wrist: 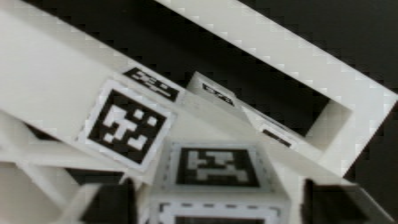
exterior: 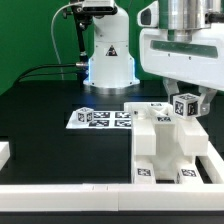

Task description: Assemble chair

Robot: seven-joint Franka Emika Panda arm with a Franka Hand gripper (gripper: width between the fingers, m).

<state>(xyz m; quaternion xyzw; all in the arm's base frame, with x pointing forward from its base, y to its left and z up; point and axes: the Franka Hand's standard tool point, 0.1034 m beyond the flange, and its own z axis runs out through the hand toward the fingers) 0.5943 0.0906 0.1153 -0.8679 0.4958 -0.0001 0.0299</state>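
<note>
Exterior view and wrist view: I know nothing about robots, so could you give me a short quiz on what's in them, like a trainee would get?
1. True or false: the marker board lies to the exterior view's left of the chair parts.
2. What colour is the table top? A green, B black, C white.
3. Fill in: between the fingers of the gripper sits a white cube bearing a square black-and-white ____.

Key: 1 true; 2 B; 3 tag.
</note>
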